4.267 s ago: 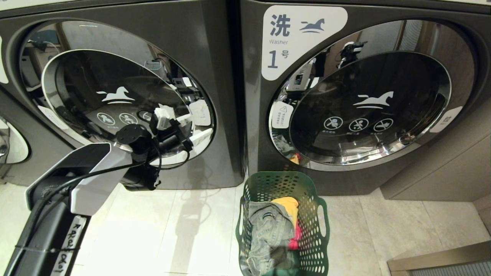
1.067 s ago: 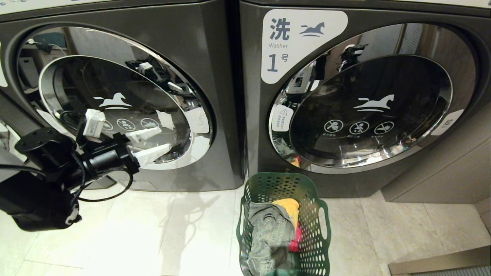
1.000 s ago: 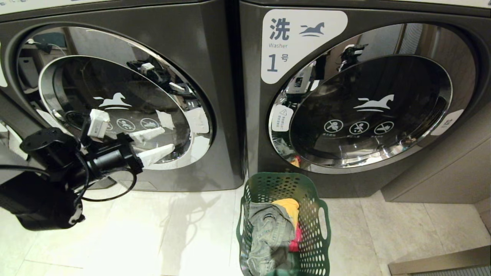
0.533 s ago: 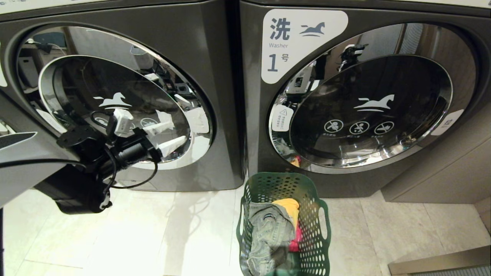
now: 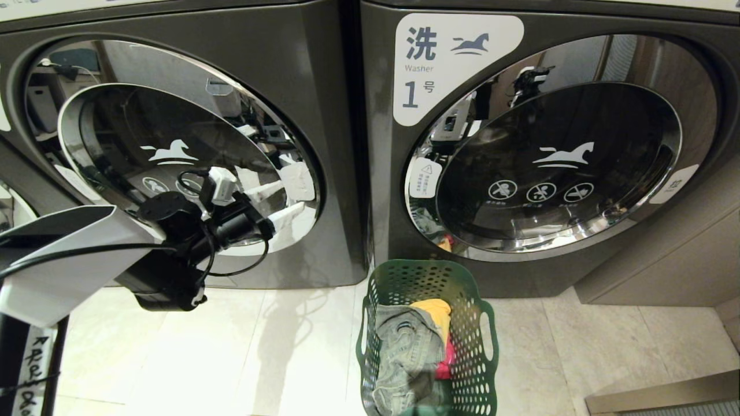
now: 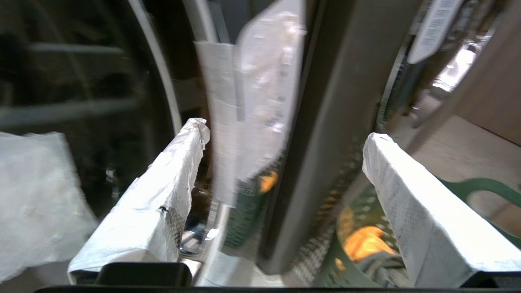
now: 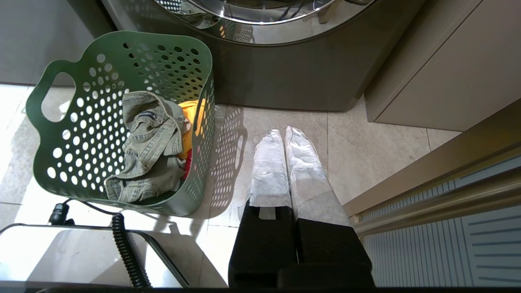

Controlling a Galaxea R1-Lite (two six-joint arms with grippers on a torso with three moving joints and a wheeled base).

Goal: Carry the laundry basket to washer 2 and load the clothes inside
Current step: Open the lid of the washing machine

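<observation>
The dark green laundry basket (image 5: pixel 469 361) stands on the floor before the gap between two washers, also in the right wrist view (image 7: pixel 81 134). The clothes lie in it: grey-green trousers (image 5: pixel 404 352), a yellow piece (image 5: pixel 433 309) and a red-pink piece (image 5: pixel 444 365). My left gripper (image 5: pixel 287 197) is open and empty, level at the right rim of the left washer's round door (image 5: pixel 173 115). In the left wrist view its fingertips (image 6: pixel 287 132) straddle that washer's edge. No numeral shows on this washer, so washer 2 is not identifiable. My right gripper (image 7: pixel 283 132) hangs shut over the floor beside the basket.
The right washer (image 5: pixel 578 162), labelled 1 (image 5: pixel 419 92), has its door shut. A beige cabinet (image 5: pixel 682 254) stands at its right. A metal rail (image 7: pixel 447 171) runs along the floor at the lower right. A coiled cable (image 7: pixel 122 248) and my base lie in front of the basket.
My left arm has shifted a little at the left washer's door, near its right rim, with the gripper open throughout. The basket and the right arm are unmoved.
</observation>
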